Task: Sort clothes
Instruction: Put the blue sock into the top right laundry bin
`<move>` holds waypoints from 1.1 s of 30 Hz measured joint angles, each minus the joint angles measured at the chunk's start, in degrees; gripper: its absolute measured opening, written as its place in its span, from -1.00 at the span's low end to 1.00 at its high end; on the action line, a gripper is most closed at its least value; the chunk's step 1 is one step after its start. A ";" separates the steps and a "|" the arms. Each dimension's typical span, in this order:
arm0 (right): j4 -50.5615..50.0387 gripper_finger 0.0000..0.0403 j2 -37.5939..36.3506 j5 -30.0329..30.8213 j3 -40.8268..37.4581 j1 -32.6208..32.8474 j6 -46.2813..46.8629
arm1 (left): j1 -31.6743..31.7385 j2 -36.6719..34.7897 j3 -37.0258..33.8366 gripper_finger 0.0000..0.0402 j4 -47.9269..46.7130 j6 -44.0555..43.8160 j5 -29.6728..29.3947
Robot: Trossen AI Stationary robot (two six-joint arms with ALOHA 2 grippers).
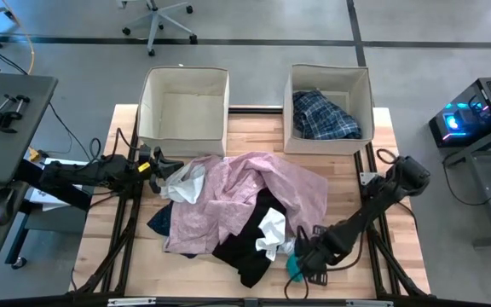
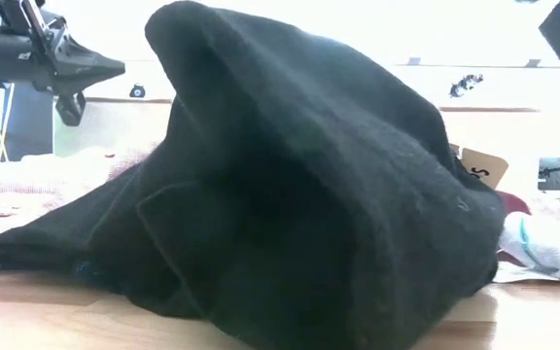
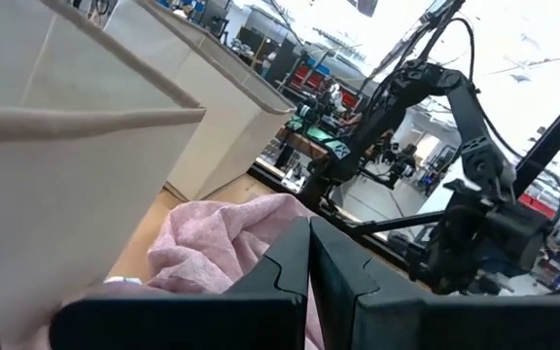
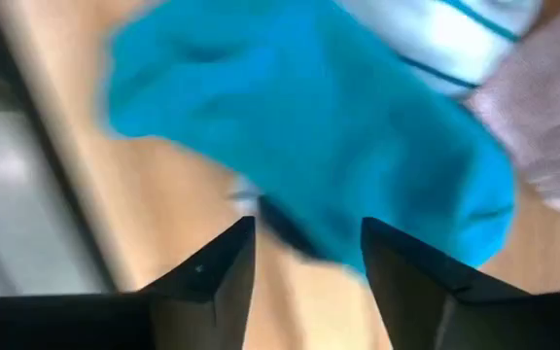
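The clothes lie in a heap mid-table: a large pink shirt [image 1: 245, 192] on top, a black garment [image 1: 245, 251] under its near side with a white cloth [image 1: 271, 232] on it, and a navy piece [image 1: 160, 223] showing at the heap's left. A teal sock [image 1: 295, 266] lies at the heap's near right edge, beside a striped sock [image 4: 455, 39]. My right gripper [image 1: 303, 256] is open just over the teal sock [image 4: 309, 136], its fingers to either side of the sock's end. My left gripper [image 1: 162, 165] is shut and empty, at the heap's far left by a white fold [image 1: 186, 183].
Two beige fabric boxes stand at the far edge: the left one [image 1: 183, 78] is empty, the right one [image 1: 290, 102] holds a blue plaid shirt [image 1: 326, 115]. In the low view the black garment [image 2: 290, 194] fills the middle. Bare wood shows at the table's near left.
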 joint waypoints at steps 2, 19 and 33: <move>-0.63 -0.24 -1.66 -0.24 0.13 0.36 2.58 | 0.00 0.00 0.01 -1.00 -0.50 -0.80 -0.01; 15.47 0.02 -17.66 3.88 -23.55 2.25 50.45 | -0.01 0.00 0.01 -1.00 -2.40 -1.37 0.00; 41.66 -0.18 -20.59 11.40 -38.11 2.25 63.75 | -0.02 0.00 0.01 -1.00 -2.53 -1.63 0.04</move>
